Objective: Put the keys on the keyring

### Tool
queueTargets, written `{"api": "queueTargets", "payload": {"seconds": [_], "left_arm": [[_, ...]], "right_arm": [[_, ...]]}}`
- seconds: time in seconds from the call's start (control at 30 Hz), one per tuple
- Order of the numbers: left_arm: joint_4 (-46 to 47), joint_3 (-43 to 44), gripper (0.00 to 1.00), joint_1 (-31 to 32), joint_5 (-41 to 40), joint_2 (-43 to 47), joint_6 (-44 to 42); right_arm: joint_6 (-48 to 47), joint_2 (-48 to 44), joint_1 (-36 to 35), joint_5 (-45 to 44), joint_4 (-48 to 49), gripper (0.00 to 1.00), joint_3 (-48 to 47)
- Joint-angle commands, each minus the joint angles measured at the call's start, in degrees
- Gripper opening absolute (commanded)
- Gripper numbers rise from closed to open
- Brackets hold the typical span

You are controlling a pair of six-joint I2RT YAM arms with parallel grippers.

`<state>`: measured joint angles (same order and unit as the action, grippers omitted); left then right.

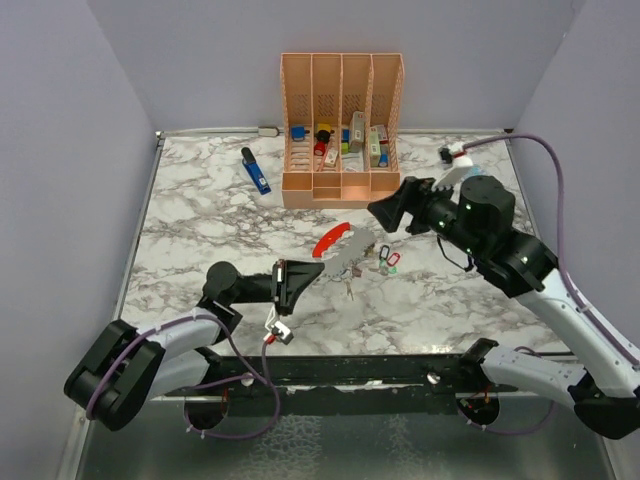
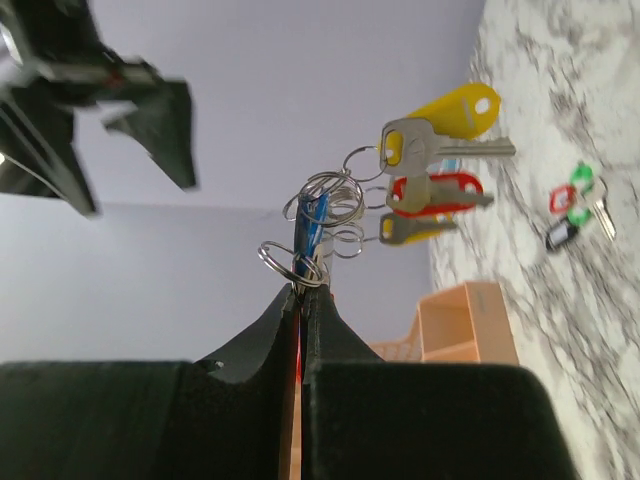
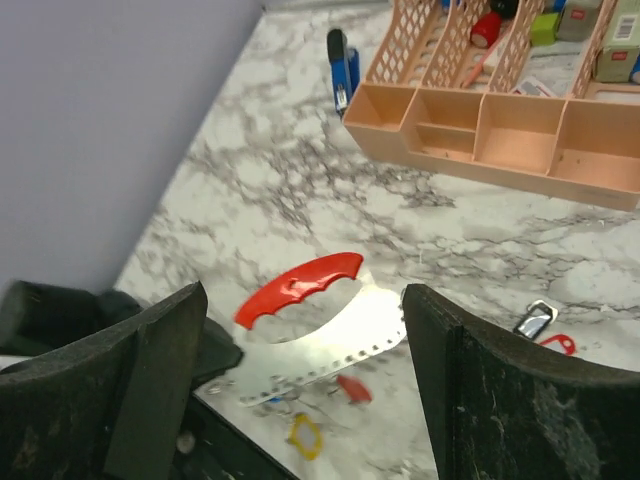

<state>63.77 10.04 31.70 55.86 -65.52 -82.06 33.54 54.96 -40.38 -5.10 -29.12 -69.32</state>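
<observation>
The keyring (image 1: 341,246), a big loop with one red half and one grey-white half, is held off the marble by my left gripper (image 1: 316,269), which is shut on its grey end. Several keys (image 1: 350,289) hang from it. In the left wrist view yellow-headed (image 2: 451,114) and red-headed (image 2: 436,190) keys dangle on wire rings past the gripper (image 2: 303,292). My right gripper (image 1: 383,210) is open, just right of the keyring and apart from it. Its wrist view looks between the jaws (image 3: 303,296) onto the red half (image 3: 298,287). Loose red, green and dark keys (image 1: 388,260) lie on the table.
A peach slotted organiser (image 1: 342,130) with small items stands at the back centre. A blue pen-like tool (image 1: 256,172) lies to its left. A white camera mount sits on my right arm. Purple walls close in the table on three sides.
</observation>
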Motion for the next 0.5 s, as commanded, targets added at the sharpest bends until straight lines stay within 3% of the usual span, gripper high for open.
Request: {"api": "queueTargets", "payload": {"seconds": [0.0, 0.3, 0.47], "left_arm": [[4.96, 0.82, 0.0, -0.32, 11.97, 5.45, 9.81], [-2.44, 6.41, 0.0, -0.3, 11.64, 11.21, 34.33], [-26.43, 13.96, 0.0, -0.3, 14.81, 12.99, 32.66]], "right_arm": [[-15.34, 3.2, 0.13, 10.53, -1.53, 0.8, 0.02], [-19.1, 2.61, 0.13, 21.52, 0.08, 0.75, 1.95], [-18.37, 4.26, 0.13, 30.14, 0.56, 0.71, -0.02]]}}
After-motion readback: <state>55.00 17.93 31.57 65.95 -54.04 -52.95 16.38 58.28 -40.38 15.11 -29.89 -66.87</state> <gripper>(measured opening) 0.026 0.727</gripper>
